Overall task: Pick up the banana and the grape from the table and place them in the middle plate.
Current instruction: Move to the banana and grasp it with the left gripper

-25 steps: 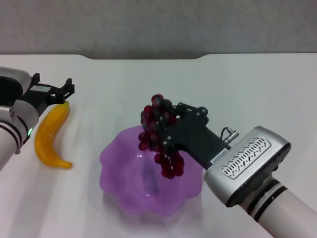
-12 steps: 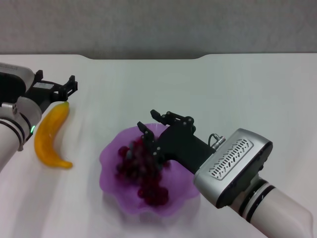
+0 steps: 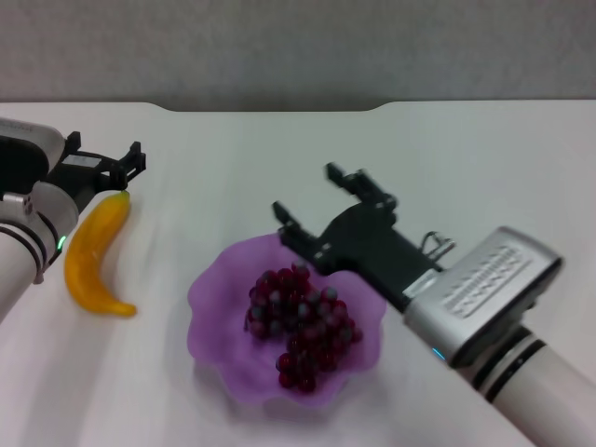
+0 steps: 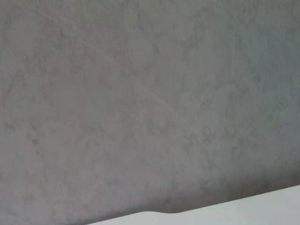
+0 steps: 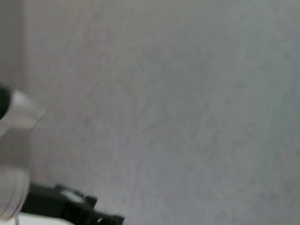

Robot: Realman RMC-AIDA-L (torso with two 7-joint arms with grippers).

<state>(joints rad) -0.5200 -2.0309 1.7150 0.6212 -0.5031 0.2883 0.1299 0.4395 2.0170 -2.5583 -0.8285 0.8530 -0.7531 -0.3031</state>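
The grape bunch (image 3: 303, 325) lies inside the purple scalloped middle plate (image 3: 216, 289) at the centre of the white table (image 3: 466, 168). My right gripper (image 3: 312, 200) is open and empty, high above the plate, clear of the grapes. The yellow-orange banana (image 3: 93, 253) lies on the table at the left. My left gripper (image 3: 130, 168) hovers high above the table; its black fingers point away from me. The left arm also shows far off in the right wrist view (image 5: 70, 208).
The table's dark notched far edge (image 3: 270, 106) runs across the back, with a grey wall behind it. Both wrist views show mostly that grey wall (image 4: 150, 103). Bare tabletop lies to the right of the plate and behind it.
My right gripper opened high above the plate and let the grape bunch fall into it, then lifted back toward the far right. The left arm and the banana barely moved.
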